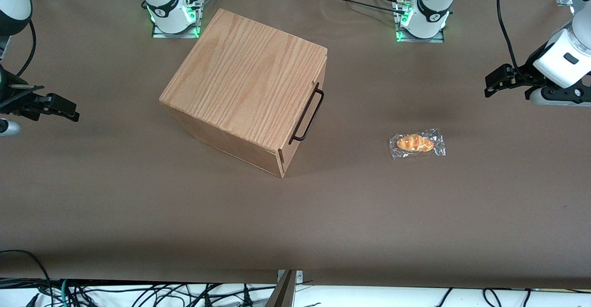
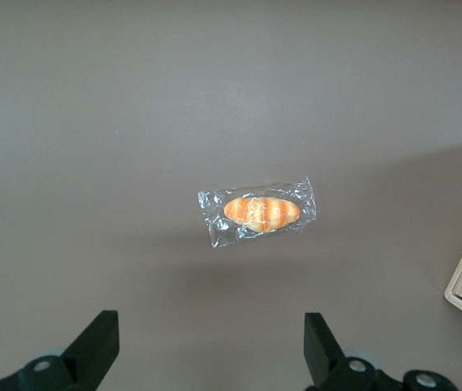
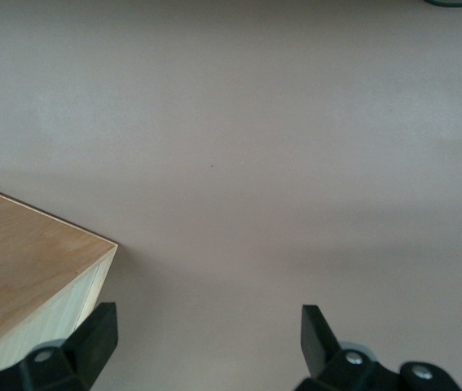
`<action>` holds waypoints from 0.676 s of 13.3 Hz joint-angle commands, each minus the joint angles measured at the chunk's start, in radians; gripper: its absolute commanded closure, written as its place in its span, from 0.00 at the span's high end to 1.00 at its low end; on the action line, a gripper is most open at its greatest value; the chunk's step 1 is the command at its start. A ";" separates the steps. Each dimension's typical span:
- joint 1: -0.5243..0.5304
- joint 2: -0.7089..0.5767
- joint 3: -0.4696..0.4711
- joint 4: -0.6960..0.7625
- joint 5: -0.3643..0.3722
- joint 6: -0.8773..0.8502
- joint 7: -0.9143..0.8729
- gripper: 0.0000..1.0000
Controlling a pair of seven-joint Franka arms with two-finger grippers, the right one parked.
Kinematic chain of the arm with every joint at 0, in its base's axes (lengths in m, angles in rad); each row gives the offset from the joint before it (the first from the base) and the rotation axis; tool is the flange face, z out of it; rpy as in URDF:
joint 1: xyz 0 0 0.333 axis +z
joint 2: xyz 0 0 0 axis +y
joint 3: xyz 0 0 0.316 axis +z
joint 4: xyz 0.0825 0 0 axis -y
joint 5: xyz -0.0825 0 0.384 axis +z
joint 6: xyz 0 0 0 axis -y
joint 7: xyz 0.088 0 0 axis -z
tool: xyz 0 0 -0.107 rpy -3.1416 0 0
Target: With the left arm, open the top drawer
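I have the left arm (image 1: 565, 53) raised at its own end of the counter (image 1: 138, 214), its pincer (image 1: 496, 81) spread wide with nothing held, hanging well apart from the wooden box (image 1: 244, 85). In the wrist view both fingers (image 2: 96, 346) frame bare counter with the wrapped bread roll (image 2: 260, 212) lying between and ahead of them. The top drawer (image 1: 302, 134) sits shut in the box, its front turned toward my working arm, with the black wire handle (image 1: 307, 115) standing proud of it. I judge the handle stiff, thin and likely slick, so I would close across the middle of its long bar. The box looks heavy enough, yet a crooked pull could drag it along.
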 commanded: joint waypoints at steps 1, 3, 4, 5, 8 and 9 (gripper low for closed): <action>-0.007 -0.020 -0.005 -0.012 -0.013 -0.061 -0.002 1.00; -0.007 -0.020 -0.017 -0.010 -0.010 -0.069 0.006 1.00; -0.007 -0.020 -0.017 -0.010 -0.010 -0.069 0.003 1.00; -0.007 -0.020 -0.017 -0.010 -0.011 -0.069 0.001 1.00; -0.008 -0.013 -0.023 -0.012 -0.031 -0.069 0.009 1.00; -0.007 -0.007 -0.040 -0.013 -0.095 -0.065 0.009 1.00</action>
